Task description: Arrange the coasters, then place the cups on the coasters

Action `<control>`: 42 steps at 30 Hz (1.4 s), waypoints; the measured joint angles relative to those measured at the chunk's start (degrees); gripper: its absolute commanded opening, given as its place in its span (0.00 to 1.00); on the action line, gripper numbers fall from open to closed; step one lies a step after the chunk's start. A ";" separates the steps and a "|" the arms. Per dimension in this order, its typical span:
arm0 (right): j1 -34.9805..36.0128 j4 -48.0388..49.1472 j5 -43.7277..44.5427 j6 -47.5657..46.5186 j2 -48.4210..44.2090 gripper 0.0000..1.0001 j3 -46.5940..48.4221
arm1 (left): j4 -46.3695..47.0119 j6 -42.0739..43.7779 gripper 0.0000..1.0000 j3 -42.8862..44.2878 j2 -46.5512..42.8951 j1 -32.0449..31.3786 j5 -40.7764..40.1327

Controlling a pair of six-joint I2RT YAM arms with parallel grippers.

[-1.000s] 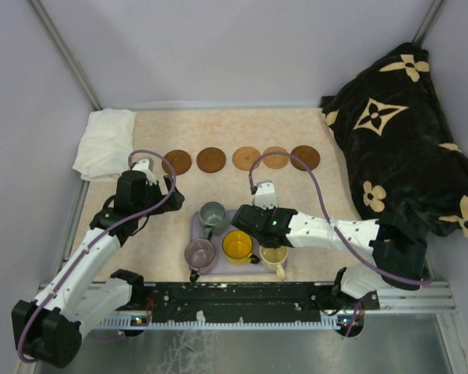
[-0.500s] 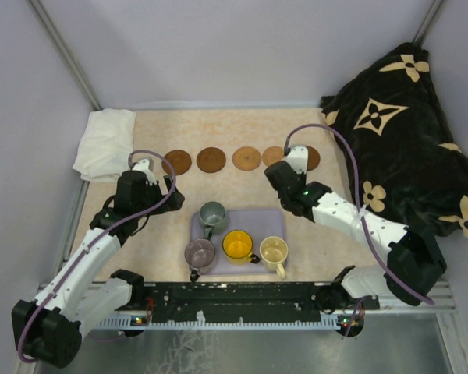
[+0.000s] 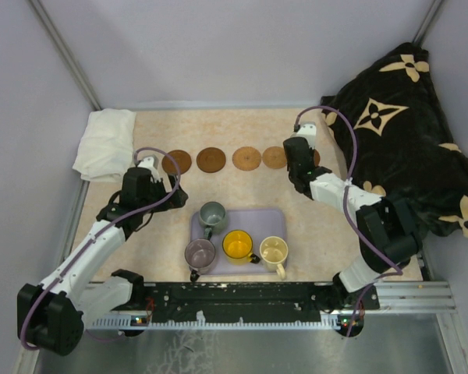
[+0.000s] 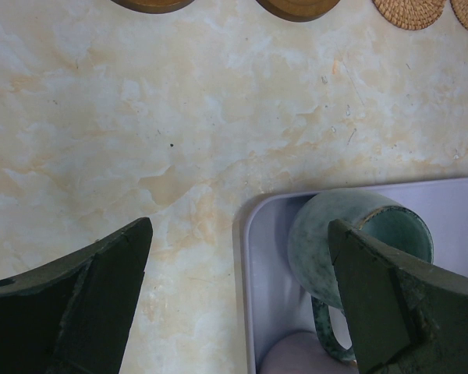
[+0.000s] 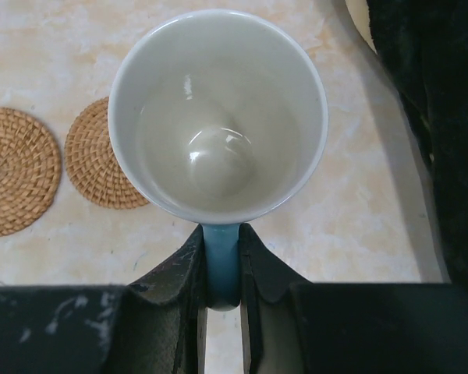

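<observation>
Right gripper [image 5: 222, 269] pinches narrowly on the blue handle of the glossy white cup [image 5: 218, 117], arm stretched toward the upper right of the overhead view. Two woven round coasters [image 5: 101, 156] lie left of it on the marbled tabletop [image 5: 351, 210]. A black cushion [image 5: 437, 117] crowds the right edge. Left gripper [image 4: 238, 234] gapes wide over the lavender tray [image 4: 452, 226] corner.

Left arm half-extended, left gripper [image 4: 238, 234] fingers spread wide. Right arm stretched forward, right gripper [image 5: 221, 241] pinching a cup [image 5: 218, 125] by its handle.
</observation>
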 measured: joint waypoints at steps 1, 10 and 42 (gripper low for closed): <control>-0.85 2.71 -0.70 -0.98 0.81 0.00 -0.70 | 0.42 -0.11 1.00 -0.04 0.55 0.00 0.15; -4.98 18.25 -5.01 -8.50 6.08 0.00 -3.45 | 2.97 -0.39 1.00 -1.27 2.21 0.00 0.24; -6.95 22.25 -6.19 -11.28 7.23 0.00 -6.88 | 4.59 -0.76 1.00 -1.84 2.73 0.00 0.24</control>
